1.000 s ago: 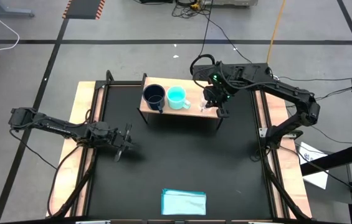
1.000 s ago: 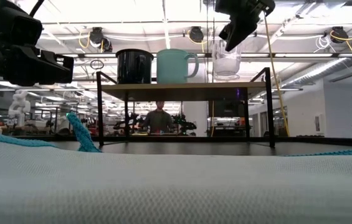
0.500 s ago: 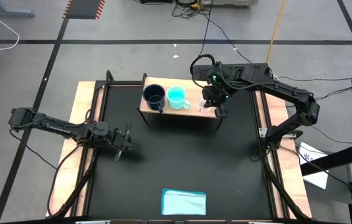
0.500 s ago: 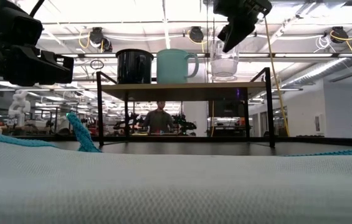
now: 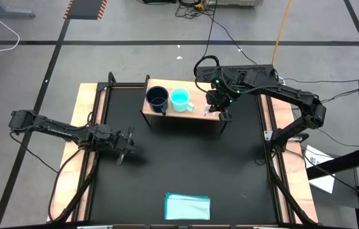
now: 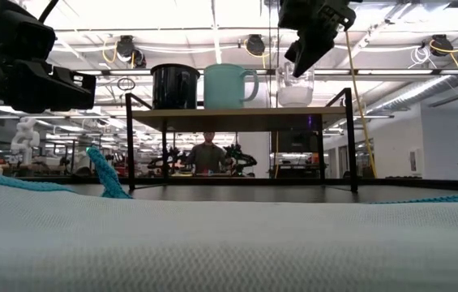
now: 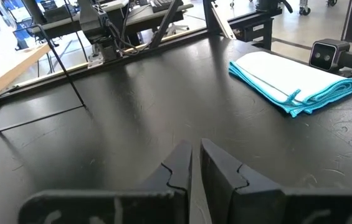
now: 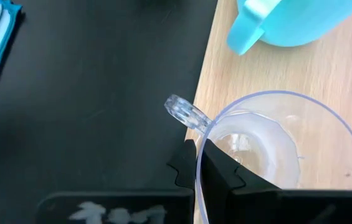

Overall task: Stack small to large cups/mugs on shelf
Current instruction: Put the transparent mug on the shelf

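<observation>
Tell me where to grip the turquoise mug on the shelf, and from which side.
Grip the turquoise mug by its rim wall from straight above, one finger inside. It stands upright and open-topped, with the navy mug and glass cup close on either side, so a sideways approach looks cramped.

a folded light blue cloth (image 5: 187, 207) lies near the front edge of the black table (image 5: 179, 165), well apart from everything else on it. beyond the table, a person (image 6: 206, 153) stands in the room.
</observation>
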